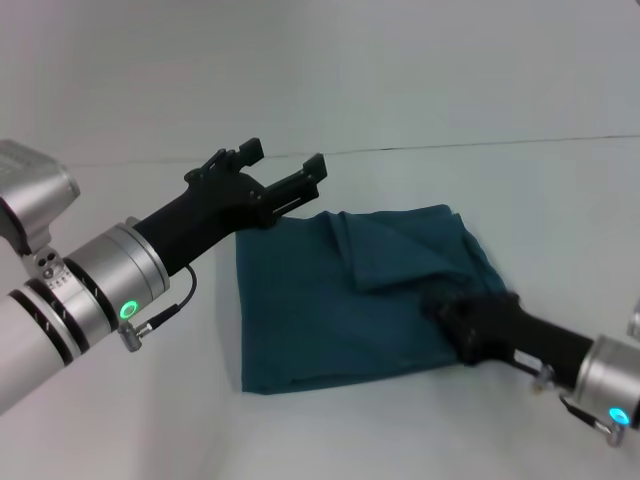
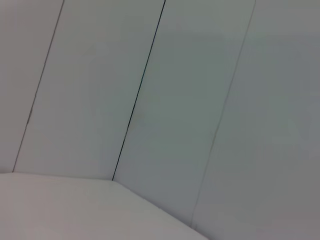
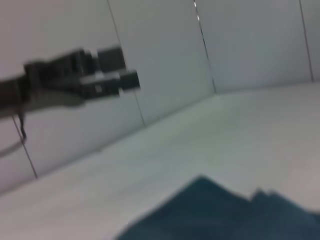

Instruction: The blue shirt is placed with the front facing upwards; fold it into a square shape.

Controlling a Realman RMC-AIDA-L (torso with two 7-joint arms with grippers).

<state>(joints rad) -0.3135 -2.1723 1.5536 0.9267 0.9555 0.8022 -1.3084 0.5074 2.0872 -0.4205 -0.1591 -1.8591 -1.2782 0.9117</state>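
Observation:
The blue shirt point(image 1: 340, 300) lies on the white table point(image 1: 150, 420) folded into a rough square, with loose creased folds bunched at its far right corner. My left gripper point(image 1: 282, 160) hangs open and empty in the air over the shirt's far left corner. My right gripper point(image 1: 445, 308) sits low at the shirt's right edge, its tip against the cloth. The right wrist view shows a dark blue edge of the shirt point(image 3: 225, 212) and, farther off, the left gripper point(image 3: 107, 72). No lettering or collar shows.
White table surface point(image 1: 560, 200) surrounds the shirt on all sides. A pale panelled wall point(image 2: 190, 100) with thin dark seams stands behind the table; the left wrist view shows only this wall and a strip of table point(image 2: 65, 210).

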